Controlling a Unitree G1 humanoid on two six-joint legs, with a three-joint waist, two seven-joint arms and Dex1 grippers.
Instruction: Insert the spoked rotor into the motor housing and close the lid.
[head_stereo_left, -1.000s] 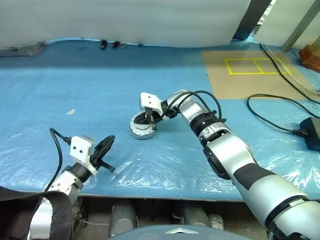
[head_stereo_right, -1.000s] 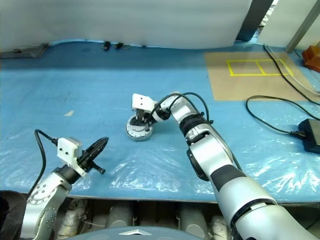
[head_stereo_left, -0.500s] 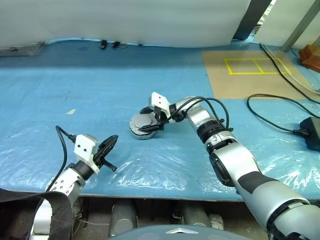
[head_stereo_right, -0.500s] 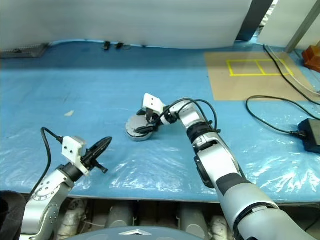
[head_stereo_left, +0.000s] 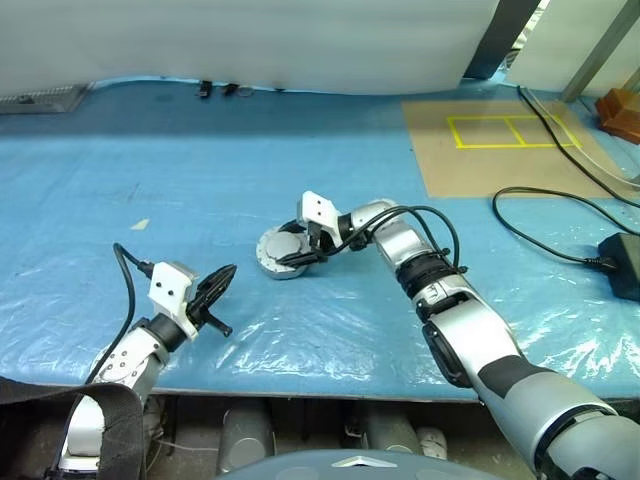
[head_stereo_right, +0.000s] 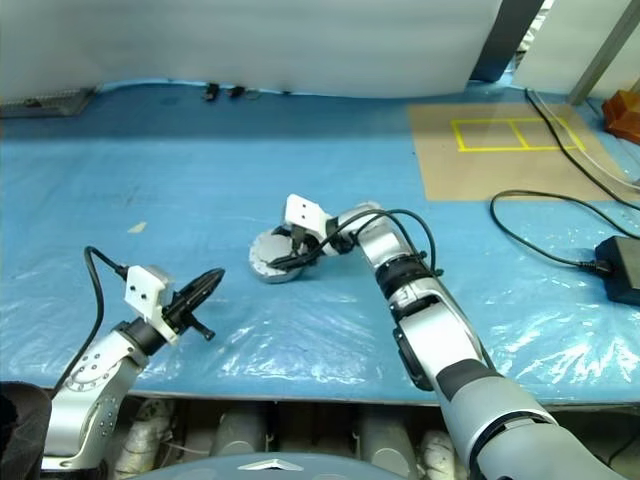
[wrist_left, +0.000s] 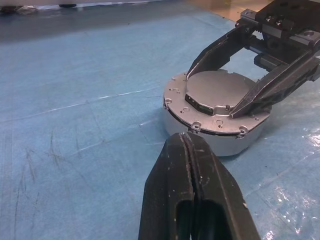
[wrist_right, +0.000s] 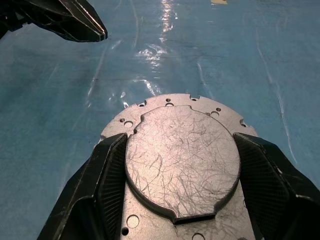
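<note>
Left wrist: lidded motor housing under the other arm's pincer.

Left pincer (wrist_left: 186, 145) rises in the foreground, black fingers pressed together. Beyond its tip the motor housing (wrist_left: 215, 114) sits on the blue plastic-covered tabletop (wrist_left: 75, 100), a flat scratched lid (wrist_left: 216, 89) on top. Right pincer (wrist_left: 220, 75) reaches over it, fingers spread to either side of the lid, tips at the rim.

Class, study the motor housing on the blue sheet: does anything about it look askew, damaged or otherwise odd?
Nothing stands out. The motor housing sits flat on the blue sheet, its scratched lid seated level. The right gripper has its jaws closed on the lid.
</note>
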